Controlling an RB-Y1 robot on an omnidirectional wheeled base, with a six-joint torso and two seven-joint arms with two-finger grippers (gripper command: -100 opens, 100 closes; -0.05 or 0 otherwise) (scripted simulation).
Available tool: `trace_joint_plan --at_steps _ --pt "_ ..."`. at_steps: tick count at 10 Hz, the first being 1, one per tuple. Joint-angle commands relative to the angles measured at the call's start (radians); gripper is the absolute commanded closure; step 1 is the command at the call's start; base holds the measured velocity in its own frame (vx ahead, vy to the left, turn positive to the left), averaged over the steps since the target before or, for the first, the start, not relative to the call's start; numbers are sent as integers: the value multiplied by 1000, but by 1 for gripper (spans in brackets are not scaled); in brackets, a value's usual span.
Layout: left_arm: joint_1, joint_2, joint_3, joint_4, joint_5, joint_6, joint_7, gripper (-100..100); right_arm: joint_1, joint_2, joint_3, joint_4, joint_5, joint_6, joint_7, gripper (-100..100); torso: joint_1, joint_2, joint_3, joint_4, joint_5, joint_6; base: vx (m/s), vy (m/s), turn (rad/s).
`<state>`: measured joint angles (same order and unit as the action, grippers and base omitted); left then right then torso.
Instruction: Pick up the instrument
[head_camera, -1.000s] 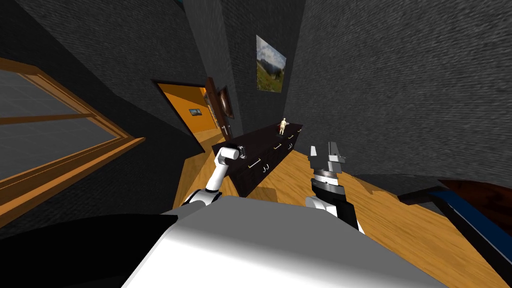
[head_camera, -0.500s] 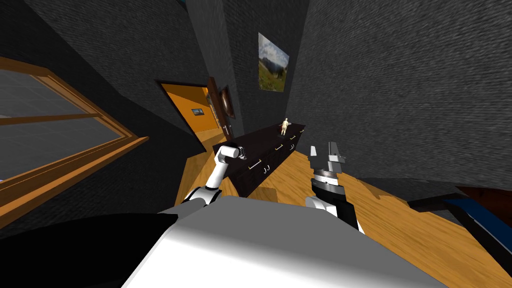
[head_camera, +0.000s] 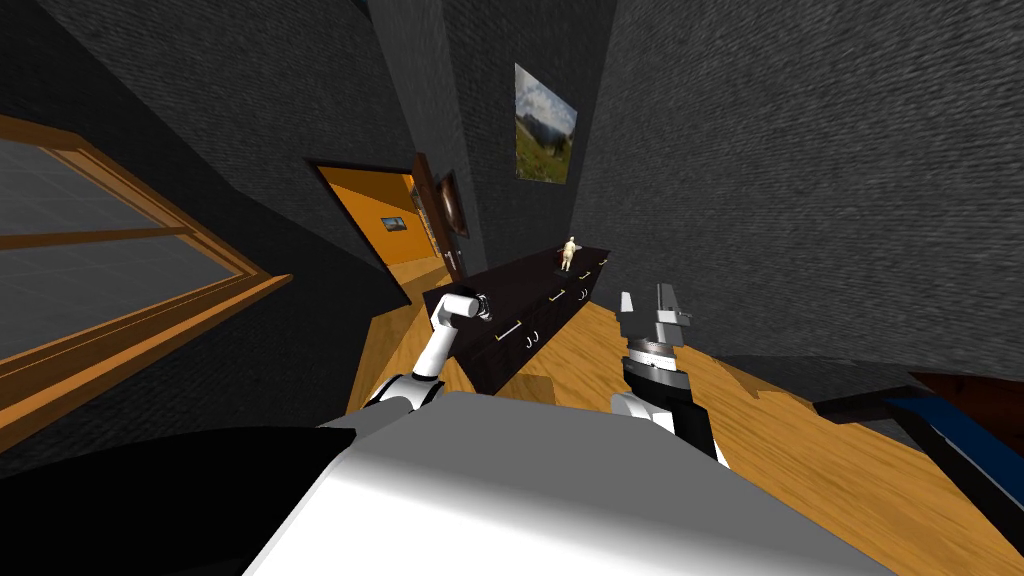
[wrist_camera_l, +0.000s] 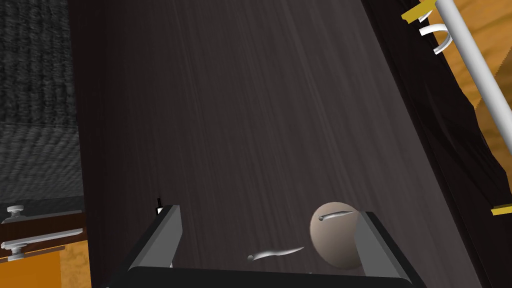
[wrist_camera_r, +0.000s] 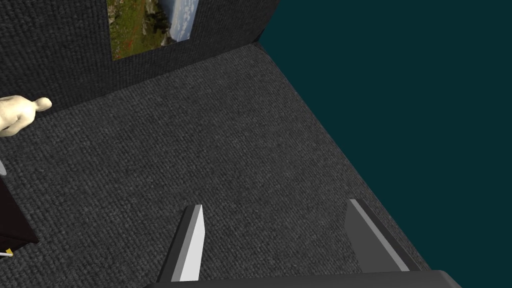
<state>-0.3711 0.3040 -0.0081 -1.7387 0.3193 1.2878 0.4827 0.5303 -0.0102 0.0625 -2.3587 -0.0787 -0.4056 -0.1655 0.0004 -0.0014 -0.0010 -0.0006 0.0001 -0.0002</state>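
Observation:
A small rounded beige object (wrist_camera_l: 332, 241) with a thin silvery sliver on it, which I take for the instrument, lies on the dark sideboard top (wrist_camera_l: 260, 115). It sits between the fingers of my open left gripper (wrist_camera_l: 267, 227), close against the inner side of one finger (wrist_camera_l: 372, 242). A second silvery sliver (wrist_camera_l: 276, 253) lies near the gripper body. In the head view the left gripper (head_camera: 484, 305) hovers over the near end of the sideboard (head_camera: 520, 290). My right gripper (head_camera: 650, 303) is raised beside it, open and holding nothing.
A pale figurine (head_camera: 568, 252) stands at the sideboard's far end, also seen as a pale figurine (wrist_camera_r: 17, 114) in the right wrist view. Drawer handles (head_camera: 512, 328) line the sideboard front. An open doorway (head_camera: 385, 225) lies left, a window (head_camera: 110, 260) farther left, and wooden floor (head_camera: 800, 450) to the right.
The head view has shifted slightly, so my head or base has moved a little. Both arms keep the same pose.

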Motion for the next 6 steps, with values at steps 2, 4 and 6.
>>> trace_joint_plan --at_steps 2,4,6 --pt "0 0 0 0 0 0 0 100 0 0 0 0 0 0 0 0 0 1 1 0 0 0 0 0 0" --pt "0 0 0 0 0 0 0 100 0 0 0 0 0 0 0 0 0 2 1 0 0 0 0 0 0" --pt "0 0 0 0 0 0 0 0 0 0 0 0 0 0 0 0 1 2 1 0 0 0 0 0 0"
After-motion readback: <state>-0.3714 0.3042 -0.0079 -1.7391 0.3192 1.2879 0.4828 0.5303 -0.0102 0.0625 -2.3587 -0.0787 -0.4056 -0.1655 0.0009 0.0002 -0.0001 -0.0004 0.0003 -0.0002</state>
